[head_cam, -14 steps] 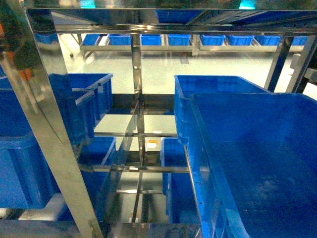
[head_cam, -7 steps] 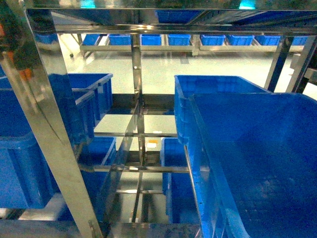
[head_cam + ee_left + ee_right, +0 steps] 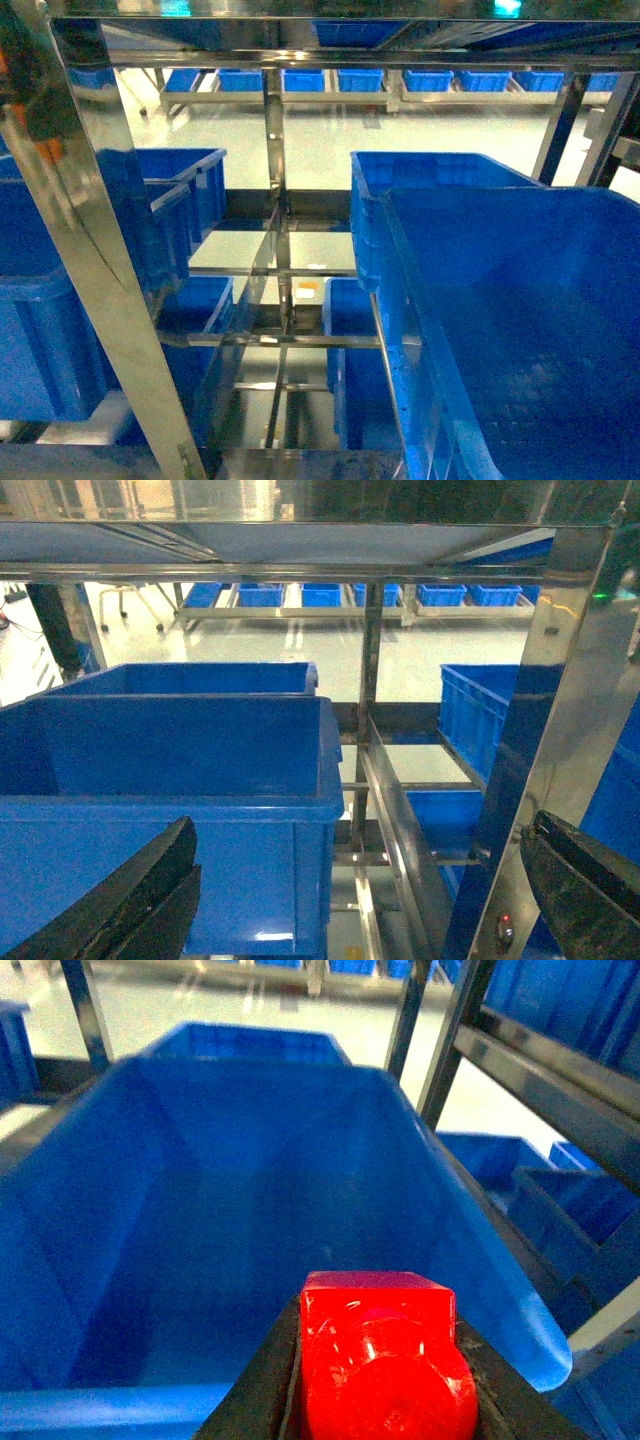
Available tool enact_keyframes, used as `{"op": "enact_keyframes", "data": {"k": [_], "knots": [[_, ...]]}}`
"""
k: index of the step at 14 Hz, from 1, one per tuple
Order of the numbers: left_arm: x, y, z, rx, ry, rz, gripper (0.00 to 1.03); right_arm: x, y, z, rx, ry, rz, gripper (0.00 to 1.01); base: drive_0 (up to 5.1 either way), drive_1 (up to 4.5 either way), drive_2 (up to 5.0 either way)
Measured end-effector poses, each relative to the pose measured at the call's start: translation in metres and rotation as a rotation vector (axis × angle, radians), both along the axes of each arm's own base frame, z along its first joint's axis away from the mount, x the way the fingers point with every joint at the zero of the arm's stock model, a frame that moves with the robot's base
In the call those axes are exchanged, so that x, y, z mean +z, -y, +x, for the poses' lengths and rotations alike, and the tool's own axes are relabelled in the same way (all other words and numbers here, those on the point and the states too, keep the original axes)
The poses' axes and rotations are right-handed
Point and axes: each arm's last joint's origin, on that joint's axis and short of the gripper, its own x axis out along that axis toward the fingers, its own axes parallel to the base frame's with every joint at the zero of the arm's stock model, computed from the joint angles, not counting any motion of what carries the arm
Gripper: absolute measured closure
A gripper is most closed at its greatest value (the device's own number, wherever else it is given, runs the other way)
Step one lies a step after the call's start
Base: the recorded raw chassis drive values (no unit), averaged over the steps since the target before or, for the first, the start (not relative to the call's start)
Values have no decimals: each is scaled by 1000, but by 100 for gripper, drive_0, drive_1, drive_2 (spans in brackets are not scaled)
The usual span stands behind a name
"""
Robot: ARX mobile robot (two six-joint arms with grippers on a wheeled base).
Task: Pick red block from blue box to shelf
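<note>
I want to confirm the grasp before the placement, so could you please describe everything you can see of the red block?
The red block shows only in the right wrist view. It looks like glossy red plastic, cube-like, with one round stud facing the camera. It sits clamped in the right end effector, whose dark fingers press against both of its sides. It hangs above the open inside of a dark blue crate.

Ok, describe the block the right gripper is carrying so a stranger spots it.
Find the big blue crate on the steel shelf. Above its near rim, the right gripper clamps the red block, the only red thing among blue crates.
</note>
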Motion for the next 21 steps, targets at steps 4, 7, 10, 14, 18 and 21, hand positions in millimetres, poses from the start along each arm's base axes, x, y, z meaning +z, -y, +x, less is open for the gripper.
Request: {"op": "enact_keyframes", "data": {"k": [4, 7, 10, 14, 18, 21], "knots": [[0, 0, 0, -1, 0, 0, 5, 4, -4, 42, 39, -121, 79, 73, 0, 0, 0], [0, 0, 0, 0, 0, 0, 5, -4, -7, 97, 71, -189, 159, 73, 0, 0, 0], [0, 0, 0, 0, 0, 0, 5, -27, -11, 133, 20, -312, 140, 50, 0, 0, 0], [0, 0, 0, -1, 0, 0, 5, -30, -37, 80, 109, -1, 88, 12, 0, 0, 0], [0, 0, 0, 1, -1, 0, 5, -13, -19, 61, 95, 238, 94, 53, 0, 0, 0], [0, 0, 0, 0, 0, 0, 5, -5, -11, 51, 97, 230, 91, 88, 0, 0, 0]]}}
